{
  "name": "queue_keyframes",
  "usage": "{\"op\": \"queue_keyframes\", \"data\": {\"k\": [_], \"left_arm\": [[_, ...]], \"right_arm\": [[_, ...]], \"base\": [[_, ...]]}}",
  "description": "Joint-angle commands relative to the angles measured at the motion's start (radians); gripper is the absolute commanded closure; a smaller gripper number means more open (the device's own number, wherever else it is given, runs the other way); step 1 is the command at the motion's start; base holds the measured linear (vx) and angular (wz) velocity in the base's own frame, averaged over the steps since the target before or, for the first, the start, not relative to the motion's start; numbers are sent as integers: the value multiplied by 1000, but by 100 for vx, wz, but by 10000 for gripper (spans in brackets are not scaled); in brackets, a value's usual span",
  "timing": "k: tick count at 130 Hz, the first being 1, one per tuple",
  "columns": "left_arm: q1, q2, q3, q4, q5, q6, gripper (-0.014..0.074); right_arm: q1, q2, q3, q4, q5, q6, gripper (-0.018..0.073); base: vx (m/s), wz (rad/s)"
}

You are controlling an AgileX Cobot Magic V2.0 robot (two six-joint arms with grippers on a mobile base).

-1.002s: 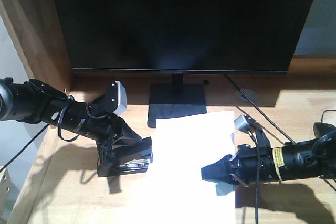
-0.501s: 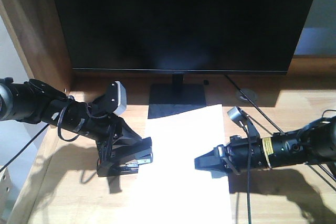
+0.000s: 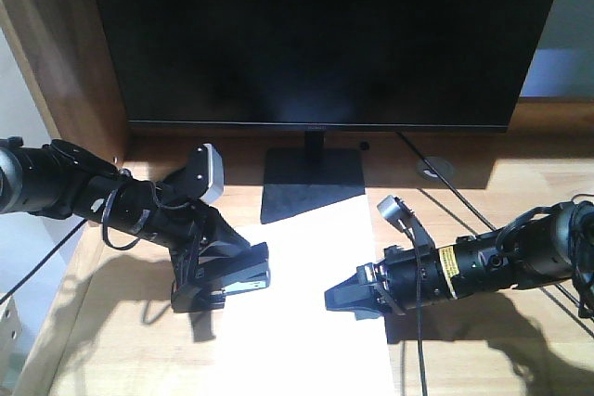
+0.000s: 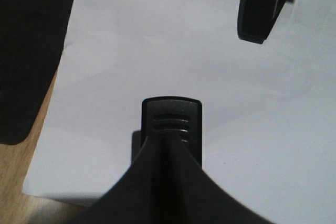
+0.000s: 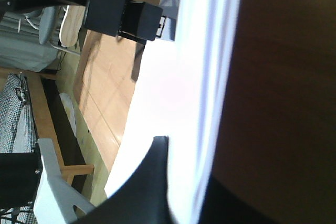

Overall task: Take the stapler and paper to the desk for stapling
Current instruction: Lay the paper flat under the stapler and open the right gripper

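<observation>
One wide black monitor (image 3: 320, 39) on a flat square stand fills the back of the light butcher-block tabletop (image 3: 121, 340), with a darker brown wooden panel (image 3: 65, 53) rising at the left. Smooth white paper (image 3: 306, 303) is held up between both arms. Right gripper (image 3: 345, 298) holds the sheet's right edge pinched between its jaws. Left gripper (image 3: 223, 283) is clamped on the small black stapler (image 3: 243, 277), at the paper's left edge.

black monitor (image 3: 325, 39), monitor stand (image 3: 311, 183), cable grommet (image 3: 434, 169)
</observation>
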Motion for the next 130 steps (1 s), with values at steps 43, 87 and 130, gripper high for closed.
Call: {"op": "queue_keyframes", "data": {"k": [43, 87, 130], "left_arm": [[-4, -47, -24, -49, 35, -7, 603], [-4, -47, -24, -57, 30, -7, 603], [-4, -47, -24, -66, 37, -7, 603]], "right_arm": [[-1, -38, -16, 51, -47, -7, 562], [-1, -38, -17, 51, -44, -7, 562], [-1, -38, -17, 53, -43, -7, 562]], "base": [[0, 0], [0, 0], [0, 0]]}}
